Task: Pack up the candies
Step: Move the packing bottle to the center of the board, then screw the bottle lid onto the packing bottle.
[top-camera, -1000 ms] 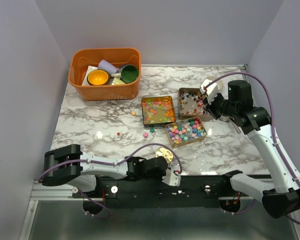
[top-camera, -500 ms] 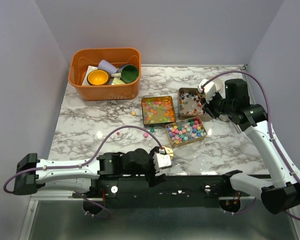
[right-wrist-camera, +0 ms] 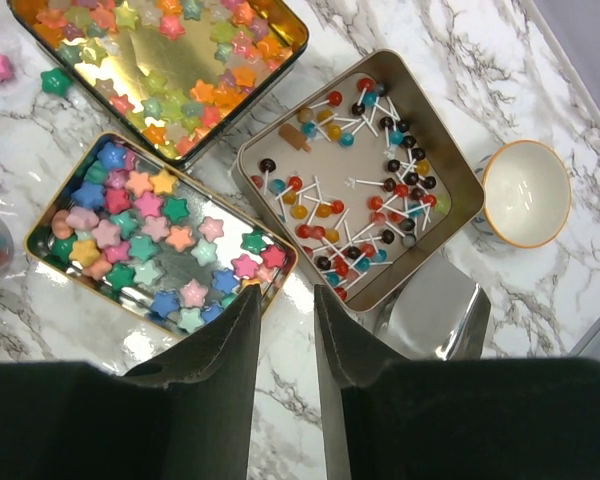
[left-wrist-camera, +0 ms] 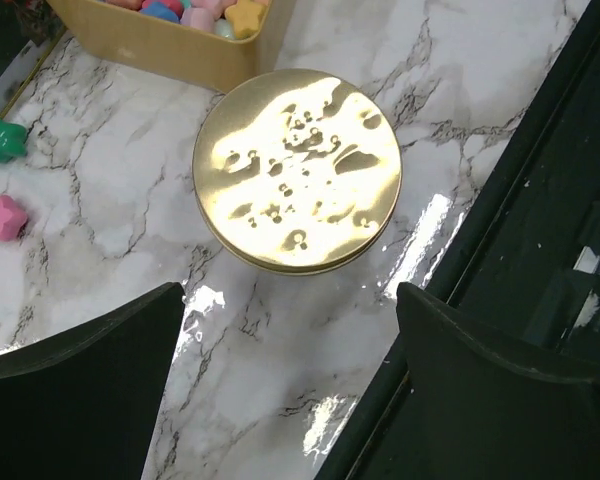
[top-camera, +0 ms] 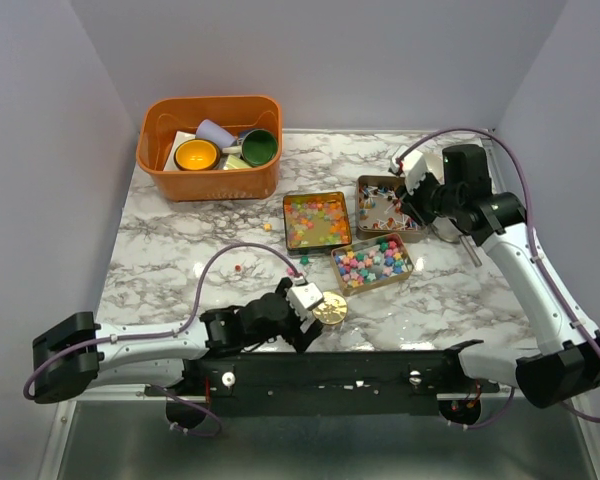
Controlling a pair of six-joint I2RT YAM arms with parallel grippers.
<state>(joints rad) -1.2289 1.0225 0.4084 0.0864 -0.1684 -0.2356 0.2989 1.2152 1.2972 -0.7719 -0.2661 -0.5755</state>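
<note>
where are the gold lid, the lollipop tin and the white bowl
gold lid [left-wrist-camera: 298, 170]: left wrist view, middle of its top
lollipop tin [right-wrist-camera: 435, 125]: right wrist view, its right wall
white bowl [right-wrist-camera: 525, 190]: right wrist view, its inside bottom

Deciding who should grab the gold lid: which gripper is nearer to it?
Left. The left gripper hangs open right at the near edge of the gold lid; the right gripper is far off, by the lollipop tin at the back right.

Left gripper [top-camera: 315, 304] isn't tucked in shut anymore, it's reached forward and gaping wide right over the gold lid [top-camera: 329, 308], while the right gripper [top-camera: 412, 196] has crept farther back over the lollipop tin [top-camera: 362, 203], jaws cracked apart a bit.
</note>
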